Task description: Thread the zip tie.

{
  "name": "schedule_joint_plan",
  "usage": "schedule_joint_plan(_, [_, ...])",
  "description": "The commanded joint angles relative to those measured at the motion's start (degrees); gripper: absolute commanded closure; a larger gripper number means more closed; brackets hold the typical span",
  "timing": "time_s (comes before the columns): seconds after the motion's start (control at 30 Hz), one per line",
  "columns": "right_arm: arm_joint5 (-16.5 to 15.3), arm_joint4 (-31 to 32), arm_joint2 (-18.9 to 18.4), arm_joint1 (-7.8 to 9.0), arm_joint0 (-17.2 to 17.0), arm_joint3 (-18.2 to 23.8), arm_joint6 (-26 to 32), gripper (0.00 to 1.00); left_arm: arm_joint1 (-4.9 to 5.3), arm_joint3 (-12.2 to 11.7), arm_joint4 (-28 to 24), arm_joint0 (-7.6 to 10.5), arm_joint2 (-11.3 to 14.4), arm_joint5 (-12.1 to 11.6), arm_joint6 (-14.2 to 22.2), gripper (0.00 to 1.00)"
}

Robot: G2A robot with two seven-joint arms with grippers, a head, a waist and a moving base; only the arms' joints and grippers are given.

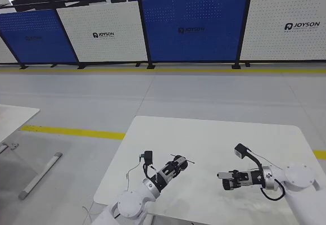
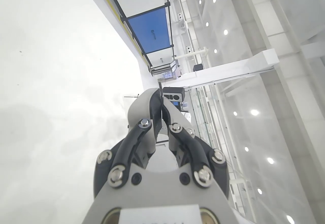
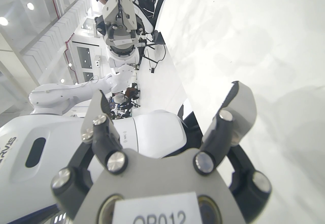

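A thin black zip tie (image 1: 187, 161) sticks out from my left gripper (image 1: 179, 164), which is shut on it above the near left part of the white table (image 1: 208, 132). In the left wrist view the zip tie (image 2: 160, 87) runs between the pressed-together fingers, and its tip pokes past my left gripper (image 2: 160, 94). My right gripper (image 1: 221, 178) hovers to the right, facing the left one across a gap. Its fingers stand open with nothing between them in its own view (image 3: 167, 96). That view also shows the left gripper (image 3: 119, 10) farther off, holding the zip tie (image 3: 118, 0).
The table's front edge lies close below both arms. Bare tabletop stretches behind and between the grippers. Another white table (image 1: 5, 121) stands off to the left across the floor, and blue and white partition panels (image 1: 194, 28) line the back.
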State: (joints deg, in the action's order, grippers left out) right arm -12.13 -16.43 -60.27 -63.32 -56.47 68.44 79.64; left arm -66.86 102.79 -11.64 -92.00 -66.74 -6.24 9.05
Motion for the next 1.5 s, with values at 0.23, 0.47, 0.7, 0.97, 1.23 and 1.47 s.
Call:
schedule_joint_plan(0.23, [0.0, 0.0, 0.0, 0.0, 0.0, 0.0, 0.0, 0.0, 0.0, 0.0, 0.0, 0.0, 0.0, 0.0, 0.0, 1.0])
schedule_joint_plan(0.47, [0.2, 1.9, -1.1, 0.46, -0.4, 1.6, -1.6, 0.0, 0.0, 0.0, 0.0, 0.0, 0.0, 0.0, 0.0, 1.0])
schedule_joint_plan(0.7, [3.1, 10.1, -9.3, 4.11, -4.7, 12.0, 0.0, 0.0, 0.0, 0.0, 0.0, 0.0, 0.0, 0.0, 0.0, 1.0])
schedule_joint_plan(0.97, [6.4, 16.1, -12.8, 7.29, -7.1, 19.6, -0.1, 0.0, 0.0, 0.0, 0.0, 0.0, 0.0, 0.0, 0.0, 1.0])
schedule_joint_plan(1.23, [6.4, 16.1, -12.8, 7.29, -7.1, 19.6, -0.1, 0.0, 0.0, 0.0, 0.0, 0.0, 0.0, 0.0, 0.0, 1.0])
schedule_joint_plan(1.47, [4.8, 19.9, -12.7, 7.51, -7.6, 21.6, -3.0, 0.0, 0.0, 0.0, 0.0, 0.0, 0.0, 0.0, 0.0, 1.0])
